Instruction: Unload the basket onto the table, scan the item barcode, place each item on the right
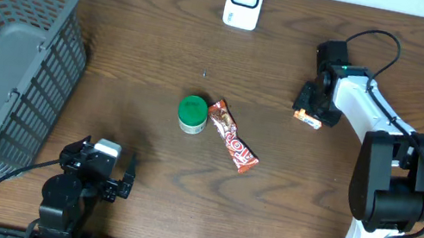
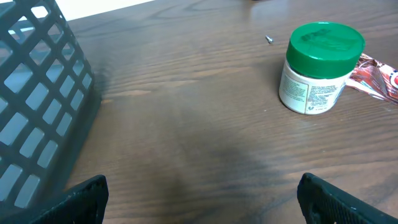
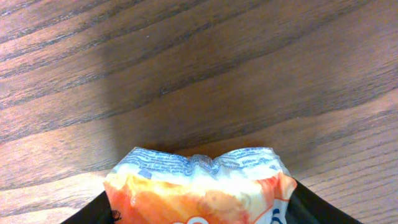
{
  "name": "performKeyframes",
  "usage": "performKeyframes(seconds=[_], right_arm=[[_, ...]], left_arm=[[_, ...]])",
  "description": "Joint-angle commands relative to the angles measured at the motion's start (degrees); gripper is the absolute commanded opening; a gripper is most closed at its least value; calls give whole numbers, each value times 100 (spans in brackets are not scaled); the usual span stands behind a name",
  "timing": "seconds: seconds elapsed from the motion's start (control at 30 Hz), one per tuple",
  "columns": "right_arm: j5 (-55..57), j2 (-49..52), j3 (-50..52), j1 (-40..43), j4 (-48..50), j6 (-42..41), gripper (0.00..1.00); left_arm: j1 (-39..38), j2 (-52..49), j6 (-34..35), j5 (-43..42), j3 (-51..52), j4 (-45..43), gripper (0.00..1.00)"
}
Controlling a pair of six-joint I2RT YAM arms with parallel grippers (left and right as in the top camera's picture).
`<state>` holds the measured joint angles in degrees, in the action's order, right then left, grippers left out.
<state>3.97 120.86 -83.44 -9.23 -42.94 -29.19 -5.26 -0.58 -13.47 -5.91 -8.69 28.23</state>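
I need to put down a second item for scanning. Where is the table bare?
Bare wood lies between the basket and the green-lidded jar, from the scanner down to the jar, and on the near side of the candy bar. Crowded: jar beside candy bar mid-table, right hand at the orange packet.

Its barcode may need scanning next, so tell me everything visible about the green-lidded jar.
The jar is small, white, seemingly plastic, with a round green lid on and a fine-print label around its wall. It stands upright near the middle of the wooden table. A red snack wrapper lies close beside it; contact is unclear.
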Motion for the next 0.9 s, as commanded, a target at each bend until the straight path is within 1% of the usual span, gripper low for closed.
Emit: performKeyframes(seconds=[0.0, 0.1, 0.27, 0.5, 0.73, 0.87], right_arm=[[-575, 352, 267, -57, -22, 17, 57], [-629, 267, 184, -57, -208, 17, 57], [-750, -46, -262, -57, -984, 15, 56], [-1458, -621, -767, -57, -1982, 13, 54], [-2282, -1554, -863, -63, -2726, 15, 52], [-2361, -2052, -863, -63, -2924, 15, 53]], left_arm=[[20, 35, 50, -52, 66, 90, 98], [20, 35, 50, -52, 66, 90, 98], [20, 35, 50, -52, 66, 90, 98], [20, 35, 50, -52, 66, 90, 98], [20, 35, 50, -52, 66, 90, 98], [20, 35, 50, -55, 66, 90, 98]])
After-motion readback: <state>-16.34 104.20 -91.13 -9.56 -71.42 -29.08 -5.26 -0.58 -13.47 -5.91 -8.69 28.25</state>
